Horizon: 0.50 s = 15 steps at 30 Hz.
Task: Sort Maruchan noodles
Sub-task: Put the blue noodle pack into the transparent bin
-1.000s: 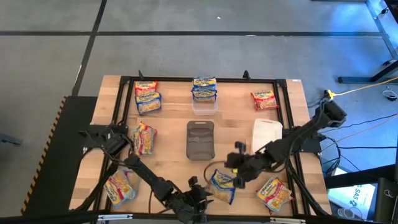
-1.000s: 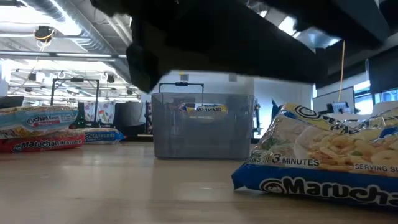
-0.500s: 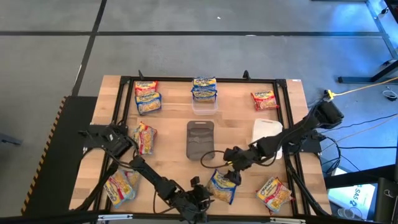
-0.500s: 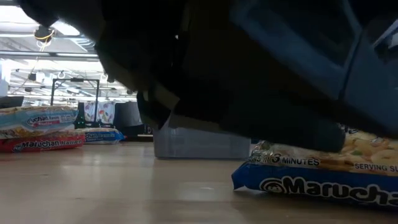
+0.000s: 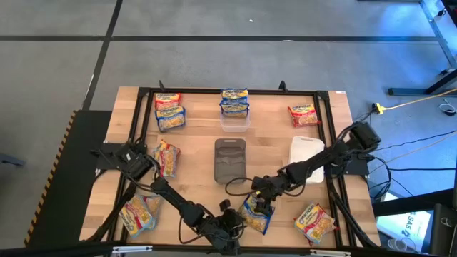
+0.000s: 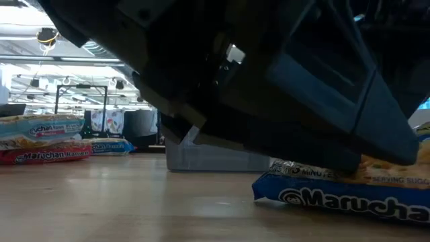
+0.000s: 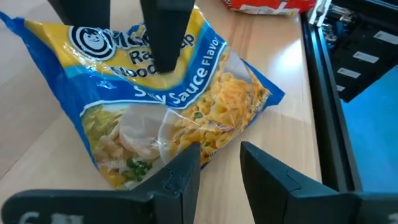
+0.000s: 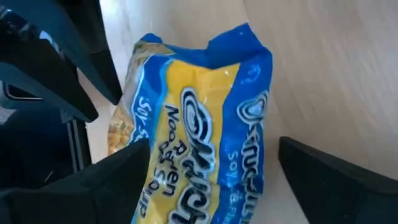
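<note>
The Maruchan noodles lie spread over a pale wooden tabletop (image 5: 275, 139) with a black frame around it; the floor around is grey, and the low view shows a large hall with ceiling lights behind; the packets are small, flat and mostly yellow; one blue-and-yellow packet (image 5: 255, 214) lies near the front edge at the middle, and its label reads soy sauce flavor in the left wrist view; another packet (image 5: 315, 221) lies at the front right, two (image 5: 141, 213) at the front left, one (image 5: 166, 158) at the left side, two (image 5: 169, 112) at the back left, and one with red accents (image 5: 303, 113) at the back right; a clear plastic tub (image 5: 235, 120) stands at the back middle with two packets (image 5: 234, 101) stacked in it; a grey plastic bin (image 5: 230, 159) stands at the centre, and I cannot tell if something is in it; a white board (image 5: 307, 155) lies to the right of it.

The right tool (image 8: 208, 165) is over the blue-and-yellow packet with fingers spread wide on both sides of it, grasping nothing; the left tool (image 7: 219, 163) is at the packet's near edge, fingers partly apart, one finger (image 7: 180, 174) touching the wrapper; whether it grasps the wrapper I cannot tell.
</note>
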Each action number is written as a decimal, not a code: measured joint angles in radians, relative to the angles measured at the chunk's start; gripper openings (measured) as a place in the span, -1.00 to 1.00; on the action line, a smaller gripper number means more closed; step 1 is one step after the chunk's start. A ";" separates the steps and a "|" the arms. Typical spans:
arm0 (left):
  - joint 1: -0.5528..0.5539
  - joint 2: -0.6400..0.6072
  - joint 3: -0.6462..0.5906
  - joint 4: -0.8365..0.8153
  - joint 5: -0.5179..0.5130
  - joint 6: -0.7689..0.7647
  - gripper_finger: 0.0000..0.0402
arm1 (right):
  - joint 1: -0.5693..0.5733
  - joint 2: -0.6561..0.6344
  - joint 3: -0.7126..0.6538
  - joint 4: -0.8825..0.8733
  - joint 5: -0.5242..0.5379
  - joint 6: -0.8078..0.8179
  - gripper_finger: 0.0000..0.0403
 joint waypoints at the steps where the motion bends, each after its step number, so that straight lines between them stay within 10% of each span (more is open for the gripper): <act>1: 0.000 0.000 0.000 0.000 0.000 0.000 -0.46 | 0.000 0.002 0.000 0.010 -0.008 -0.001 0.73; 15: 0.034 0.000 -0.001 -0.019 0.004 0.004 -0.46 | 0.024 0.054 -0.002 0.182 -0.066 0.036 0.42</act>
